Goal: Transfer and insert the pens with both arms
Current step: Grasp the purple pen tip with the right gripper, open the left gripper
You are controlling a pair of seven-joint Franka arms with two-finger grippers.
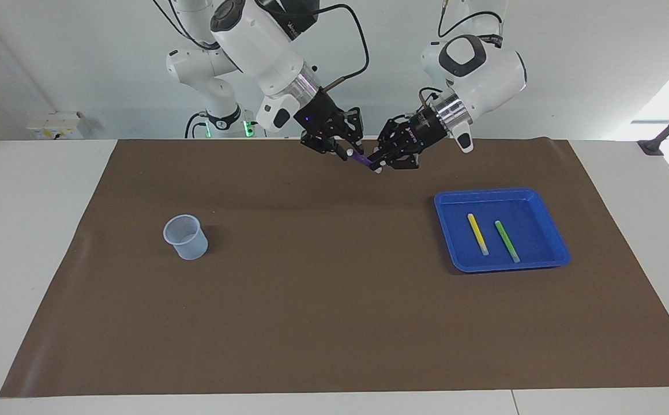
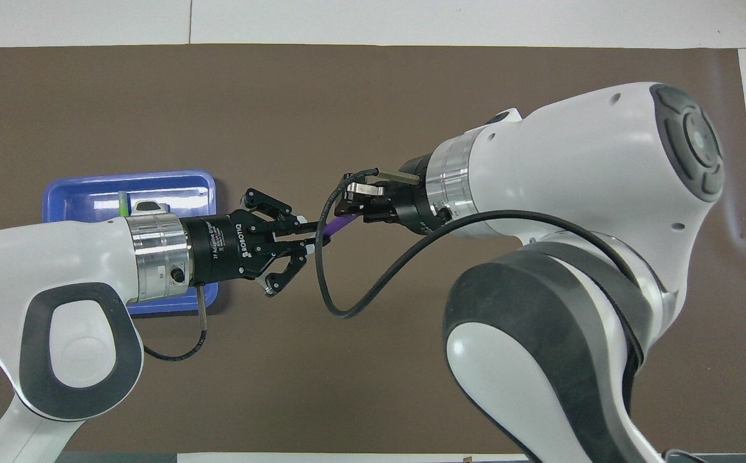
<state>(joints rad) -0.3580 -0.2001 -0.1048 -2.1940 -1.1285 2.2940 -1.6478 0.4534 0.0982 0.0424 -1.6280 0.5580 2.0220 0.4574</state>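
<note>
My left gripper [image 1: 376, 164] is shut on the lower end of the purple pen [image 1: 360, 157] and holds it tilted in the air over the middle of the brown mat. My right gripper [image 1: 347, 151] is at the pen's upper, whitish end. In the overhead view the purple pen [image 2: 341, 224] spans between the left gripper [image 2: 312, 239] and the right gripper [image 2: 350, 204]. The yellow pen [image 1: 477, 233] and the green pen [image 1: 507, 241] lie side by side in the blue tray [image 1: 487, 192].
A translucent cup [image 1: 185, 236] stands upright on the brown mat [image 1: 334, 323] toward the right arm's end of the table. The tray [image 2: 154, 177] is partly hidden under the left arm in the overhead view. One smaller white arm stands behind the table's robot end.
</note>
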